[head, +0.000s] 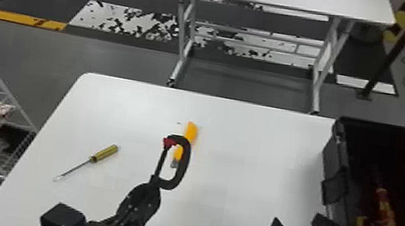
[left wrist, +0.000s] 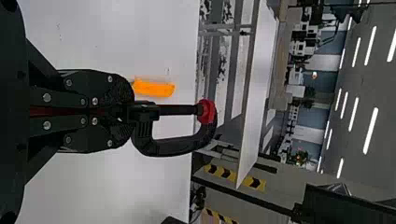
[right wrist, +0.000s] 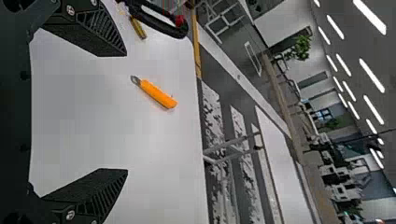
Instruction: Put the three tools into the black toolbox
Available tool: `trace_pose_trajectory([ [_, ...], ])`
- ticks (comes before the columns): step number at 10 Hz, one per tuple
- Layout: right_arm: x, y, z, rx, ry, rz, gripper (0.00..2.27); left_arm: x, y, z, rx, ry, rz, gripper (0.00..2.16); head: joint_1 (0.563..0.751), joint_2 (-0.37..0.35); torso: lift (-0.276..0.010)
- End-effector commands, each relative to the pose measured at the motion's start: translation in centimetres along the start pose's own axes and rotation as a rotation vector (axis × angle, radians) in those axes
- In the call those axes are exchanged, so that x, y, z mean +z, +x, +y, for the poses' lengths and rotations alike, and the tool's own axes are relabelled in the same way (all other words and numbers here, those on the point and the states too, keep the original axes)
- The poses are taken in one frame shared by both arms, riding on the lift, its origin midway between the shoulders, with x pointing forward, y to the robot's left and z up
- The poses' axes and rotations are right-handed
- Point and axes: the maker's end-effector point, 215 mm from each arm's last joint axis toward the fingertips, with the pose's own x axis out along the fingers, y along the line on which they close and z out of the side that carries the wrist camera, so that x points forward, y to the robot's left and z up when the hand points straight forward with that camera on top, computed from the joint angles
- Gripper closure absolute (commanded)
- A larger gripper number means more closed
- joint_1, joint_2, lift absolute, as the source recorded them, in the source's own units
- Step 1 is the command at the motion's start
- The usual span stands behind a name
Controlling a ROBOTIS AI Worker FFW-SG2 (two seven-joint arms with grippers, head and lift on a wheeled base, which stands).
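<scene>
None of the three is boxed: the left end effector (head: 153,184) clasps the G-clamp (head: 184,166); the right end effector (head: 295,219) gapes empty; screwdriver (head: 104,153) and utility knife (head: 190,133) await on the worktop (head: 244,161).

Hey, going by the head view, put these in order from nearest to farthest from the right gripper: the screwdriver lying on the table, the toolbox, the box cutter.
1. Toolbox: on the robot's right, close by the right gripper.
2. Box cutter: around the middle of the table.
3. Screwdriver: over on the left.
</scene>
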Motion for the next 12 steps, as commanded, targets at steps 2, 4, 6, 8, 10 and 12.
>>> trace_pose_trajectory([
  [2, -1.9, 0.8, 1.8, 0.086, 0.079, 0.126, 0.12, -1.1, -0.1, -3.6, -0.068, 0.034, 0.021, 1.83, 0.695, 0.075, -0.051],
  [4, -2.5, 1.0, 3.7, 0.165, 0.148, 0.172, 0.12, -1.9, -0.1, -6.6, -0.120, 0.057, 0.033, 1.83, 0.695, 0.063, -0.051],
  [6, -1.2, 1.7, 4.8, 0.205, 0.162, 0.152, 0.12, -2.2, -0.3, -9.2, -0.162, 0.080, 0.037, 1.83, 0.695, 0.036, -0.051],
  [8, -0.4, 2.5, 5.4, 0.210, 0.153, 0.131, 0.12, -2.6, -0.7, -10.6, -0.187, 0.091, 0.044, 1.83, 0.695, 0.010, -0.051],
  [10, -0.7, 3.2, 5.8, 0.217, 0.145, 0.134, 0.12, -2.8, -1.3, -12.2, -0.208, 0.105, 0.044, 1.83, 0.695, -0.008, -0.051],
  [12, -1.4, 3.6, 6.1, 0.220, 0.141, 0.147, 0.12, -3.0, -1.7, -13.8, -0.227, 0.119, 0.043, 1.83, 0.695, -0.015, -0.051],
])
